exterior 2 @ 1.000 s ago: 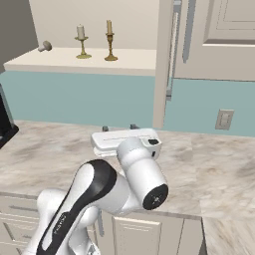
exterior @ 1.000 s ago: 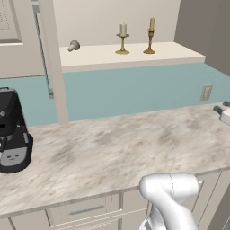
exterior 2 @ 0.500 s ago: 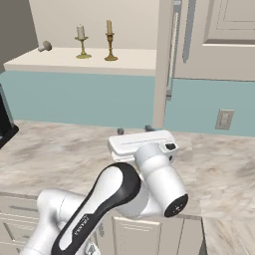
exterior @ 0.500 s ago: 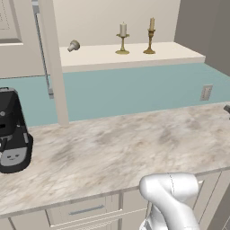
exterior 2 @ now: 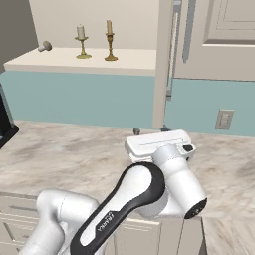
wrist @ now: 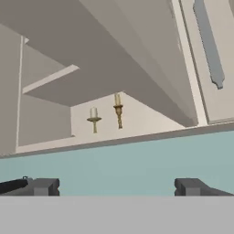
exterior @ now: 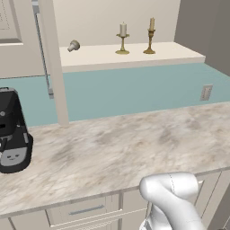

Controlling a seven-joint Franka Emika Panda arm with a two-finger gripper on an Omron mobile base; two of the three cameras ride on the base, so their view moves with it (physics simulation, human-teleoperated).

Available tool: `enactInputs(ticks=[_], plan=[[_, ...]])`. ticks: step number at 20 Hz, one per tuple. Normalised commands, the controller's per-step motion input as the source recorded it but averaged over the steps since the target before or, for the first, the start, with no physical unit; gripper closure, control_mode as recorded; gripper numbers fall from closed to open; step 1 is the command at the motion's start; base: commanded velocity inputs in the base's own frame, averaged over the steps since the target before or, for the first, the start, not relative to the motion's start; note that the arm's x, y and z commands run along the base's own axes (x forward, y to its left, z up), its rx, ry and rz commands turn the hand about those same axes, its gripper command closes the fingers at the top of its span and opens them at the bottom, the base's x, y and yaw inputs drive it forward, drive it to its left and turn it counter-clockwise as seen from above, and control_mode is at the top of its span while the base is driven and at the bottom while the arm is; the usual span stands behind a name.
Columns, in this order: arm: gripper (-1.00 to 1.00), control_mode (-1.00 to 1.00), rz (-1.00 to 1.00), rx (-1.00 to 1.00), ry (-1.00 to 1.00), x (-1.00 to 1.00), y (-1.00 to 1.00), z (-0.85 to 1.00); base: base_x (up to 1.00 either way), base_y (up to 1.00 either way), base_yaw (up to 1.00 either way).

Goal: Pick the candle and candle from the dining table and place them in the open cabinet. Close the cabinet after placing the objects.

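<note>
Two candles on brass holders stand on the pale shelf (exterior: 134, 56) of the open cabinet. The stubby white candle (exterior: 122, 38) (exterior 2: 80, 42) is left of the slim tan taper (exterior: 151, 36) (exterior 2: 109, 41). My gripper (exterior 2: 150, 130) hovers over the marble-look worktop, below and to the right of the shelf, pointing at the back wall. It is open, with nothing between its fingers. The hand view looks up past the gripper (wrist: 116, 186) at the white candle (wrist: 94, 119) and the taper (wrist: 118, 109). The cabinet door (exterior 2: 162, 60) stands open, edge-on. The dining table is out of view.
A small grey knob-like thing (exterior: 73, 45) lies at the shelf's left end. A black coffee machine (exterior: 11, 130) stands on the worktop (exterior: 112, 148) at the left. A wall outlet (exterior 2: 225, 119) sits on the teal backsplash. A second open door (exterior: 54, 63) hangs at the left.
The hand has swung to the right over the worktop and left the right edge of the left base view. The candles have stayed put on the shelf.
</note>
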Motion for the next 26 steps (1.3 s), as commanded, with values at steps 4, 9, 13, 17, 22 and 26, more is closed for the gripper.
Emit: enactInputs(ticks=[4,9,13,17,22,26], plan=[[-1.0,-1.0,0.05,0.0,-0.08,0.03,-0.22,0.03,0.0,0.0,0.0],[-1.0,-1.0,0.05,0.0,-0.08,0.03,-0.14,0.06,0.0,0.0,0.0],[-1.0,-1.0,0.03,0.0,-0.08,0.02,-0.11,0.12,0.0,0.0,0.0],[-1.0,-1.0,0.0,0.0,-0.07,0.01,-0.1,0.18,0.0,0.0,0.0],[-1.0,-1.0,0.0,0.0,-0.04,0.04,-0.1,0.11,0.0,0.0,0.0],[-1.0,-1.0,0.0,0.0,-0.05,0.01,-0.16,0.0,0.0,0.0,0.0]])
